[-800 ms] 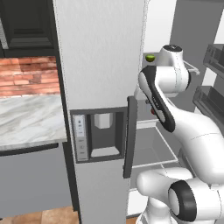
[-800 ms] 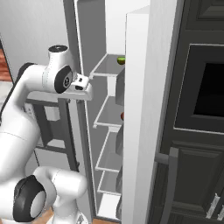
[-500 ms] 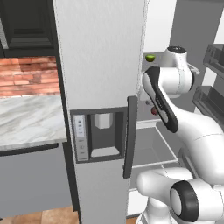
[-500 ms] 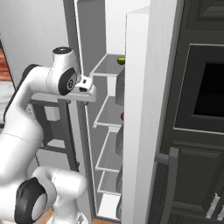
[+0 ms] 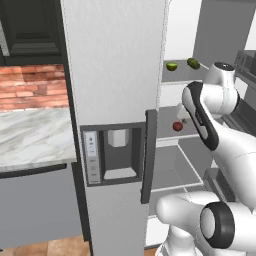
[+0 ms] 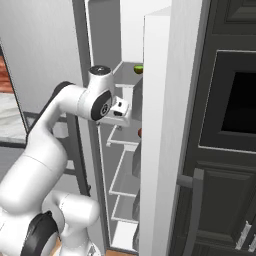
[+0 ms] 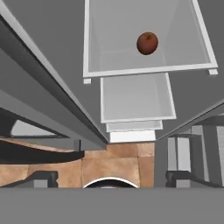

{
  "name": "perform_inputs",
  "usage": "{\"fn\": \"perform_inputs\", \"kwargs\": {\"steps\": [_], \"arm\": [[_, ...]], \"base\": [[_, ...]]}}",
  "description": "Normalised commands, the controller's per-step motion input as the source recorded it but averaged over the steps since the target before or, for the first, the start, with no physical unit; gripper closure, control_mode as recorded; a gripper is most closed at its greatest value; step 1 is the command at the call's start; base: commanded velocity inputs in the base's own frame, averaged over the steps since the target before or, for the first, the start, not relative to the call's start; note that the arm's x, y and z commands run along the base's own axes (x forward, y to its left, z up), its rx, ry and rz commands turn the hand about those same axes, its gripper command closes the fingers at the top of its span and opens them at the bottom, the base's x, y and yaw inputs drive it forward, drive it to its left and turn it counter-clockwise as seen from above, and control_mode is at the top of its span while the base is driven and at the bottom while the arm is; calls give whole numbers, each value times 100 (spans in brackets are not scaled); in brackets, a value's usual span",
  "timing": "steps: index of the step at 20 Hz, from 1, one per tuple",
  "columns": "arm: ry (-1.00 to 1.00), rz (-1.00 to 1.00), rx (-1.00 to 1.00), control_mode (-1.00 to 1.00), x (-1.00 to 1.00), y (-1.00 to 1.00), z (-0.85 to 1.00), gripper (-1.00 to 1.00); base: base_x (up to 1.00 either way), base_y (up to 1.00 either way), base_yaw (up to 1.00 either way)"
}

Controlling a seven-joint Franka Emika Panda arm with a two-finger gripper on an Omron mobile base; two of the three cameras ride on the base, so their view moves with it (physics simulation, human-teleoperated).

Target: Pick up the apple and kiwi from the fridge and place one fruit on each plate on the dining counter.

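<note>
1. Where the fridge [image 5: 115,75] stands open, white inner walls and glass shelves visible between the closed dispenser door and the open right door.
2. Apple [image 5: 177,126] resting on a middle shelf [image 5: 172,135], dark red, alone there; seen from above in the hand view [image 7: 147,43] toward the front of that shelf, a little in from its front edge.
3. Kiwi [image 5: 172,66] lying on the shelf above, lime-green face showing, near a second dark green fruit [image 5: 193,63]; a green sliver of it [image 6: 138,69] also peeking past the door edge in the right base view.
4. Hand [image 6: 121,109] raised inside the fridge opening, above the apple's shelf level, camera looking down over the stacked shelves to the brown floor tiles [image 7: 109,164].
5. Fingers not clear enough to judge: cannot tell whether apart or together; nothing seen held.
6. Marble surface [image 5: 32,135] off to the left of the fridge, with red brick wall [image 5: 32,92] behind it.
7. Black oven cabinet [image 6: 225,130] just right of the open door.
</note>
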Motion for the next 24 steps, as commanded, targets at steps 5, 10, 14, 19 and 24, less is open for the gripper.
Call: {"fn": "perform_inputs", "kwargs": {"steps": [5,10,14,19,24], "arm": [[0,0,0,-100,11,-38,-24,-100],[0,-1,0,-100,14,-25,-22,-100],[0,0,0,-100,40,-11,-26,-100],[-4,0,0,-100,30,0,-41,-100],[-1,-2,0,-100,43,0,-33,-100]], "base": [[0,0,0],[0,0,0],[0,0,0],[0,0,0],[0,0,0]]}}
